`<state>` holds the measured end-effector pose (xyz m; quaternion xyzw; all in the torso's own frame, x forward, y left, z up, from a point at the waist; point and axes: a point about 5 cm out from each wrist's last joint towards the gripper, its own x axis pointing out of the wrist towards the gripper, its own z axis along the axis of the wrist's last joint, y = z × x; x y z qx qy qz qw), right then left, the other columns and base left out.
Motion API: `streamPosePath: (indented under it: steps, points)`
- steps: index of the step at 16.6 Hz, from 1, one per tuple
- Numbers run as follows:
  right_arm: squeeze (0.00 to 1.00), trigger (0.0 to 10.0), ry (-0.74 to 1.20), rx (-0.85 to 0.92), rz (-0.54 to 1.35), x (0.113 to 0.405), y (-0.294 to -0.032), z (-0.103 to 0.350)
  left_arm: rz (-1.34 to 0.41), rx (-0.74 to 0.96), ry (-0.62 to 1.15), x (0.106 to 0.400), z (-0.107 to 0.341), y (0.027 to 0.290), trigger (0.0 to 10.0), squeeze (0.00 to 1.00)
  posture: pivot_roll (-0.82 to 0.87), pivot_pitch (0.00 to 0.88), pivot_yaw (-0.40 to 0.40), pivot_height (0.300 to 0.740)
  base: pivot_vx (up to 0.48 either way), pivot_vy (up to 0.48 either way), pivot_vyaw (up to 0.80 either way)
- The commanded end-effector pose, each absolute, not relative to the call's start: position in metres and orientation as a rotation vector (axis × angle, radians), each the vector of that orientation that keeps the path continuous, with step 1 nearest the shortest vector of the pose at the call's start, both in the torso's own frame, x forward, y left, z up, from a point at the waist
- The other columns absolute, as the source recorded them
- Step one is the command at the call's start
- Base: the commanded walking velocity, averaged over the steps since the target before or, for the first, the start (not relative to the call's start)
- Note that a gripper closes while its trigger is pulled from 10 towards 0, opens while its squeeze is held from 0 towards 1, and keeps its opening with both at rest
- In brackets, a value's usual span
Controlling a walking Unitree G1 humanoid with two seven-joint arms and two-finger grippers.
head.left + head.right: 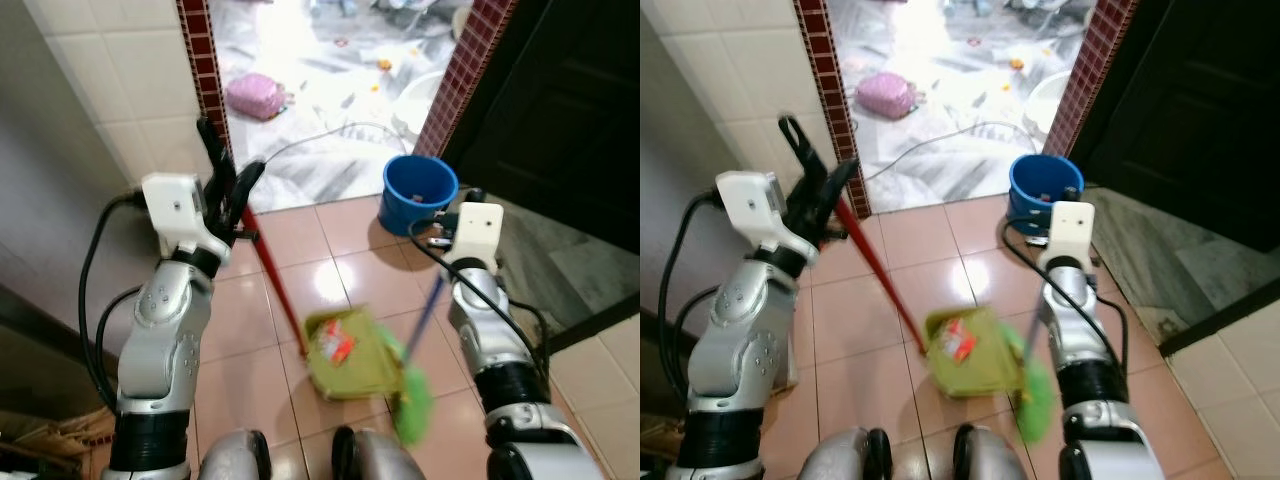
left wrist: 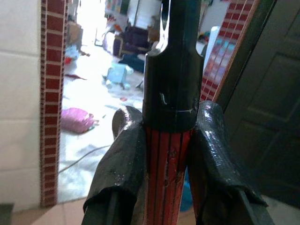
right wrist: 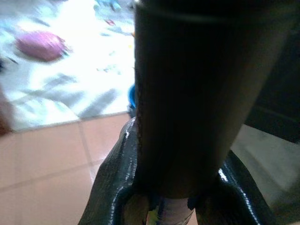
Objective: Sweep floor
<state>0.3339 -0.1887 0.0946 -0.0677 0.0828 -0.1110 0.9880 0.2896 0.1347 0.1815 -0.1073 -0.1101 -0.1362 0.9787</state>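
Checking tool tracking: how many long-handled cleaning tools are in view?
2. The green dustpan, held off the tiles with a red scrap in it, its red handle in the left gripper; the green broom, right of it, held by the right gripper.

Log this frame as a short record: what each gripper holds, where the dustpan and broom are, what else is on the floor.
left gripper: shut on the red handle of the dustpan
right gripper: shut on the broom handle
dustpan: green, held off the tiles in front of the robot, a red scrap inside
broom: green head beside the dustpan, blurred
bucket: blue, upright by the doorway
pink thing: on the littered floor beyond the doorway
cable: lies across that floor
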Motion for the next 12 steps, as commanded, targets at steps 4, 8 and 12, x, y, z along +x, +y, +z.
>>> streamPosePath:
  steps: [4, 8, 12]
  points:
    - [0.00, 10.0, 0.238, -0.173, -0.275, 0.328, -0.198, 0.081, -0.295, -0.249, -0.303, 0.289, 0.206, 0.133, 10.0, 0.00, 0.01, 0.132, -0.055, 0.740, 0.352, 0.000, -0.80]
    - [0.00, 10.0, 0.201, -0.182, -0.257, 0.330, -0.195, 0.085, -0.286, -0.284, -0.316, 0.290, 0.213, 0.133, 10.0, 0.00, 0.01, 0.132, -0.053, 0.740, 0.352, 0.000, -0.35]
    - [0.00, 10.0, 0.210, -0.173, -0.247, 0.330, -0.192, 0.083, -0.275, -0.319, -0.359, 0.292, 0.229, 0.135, 10.0, 0.00, 0.01, 0.130, -0.055, 0.740, 0.352, 0.000, 0.00]
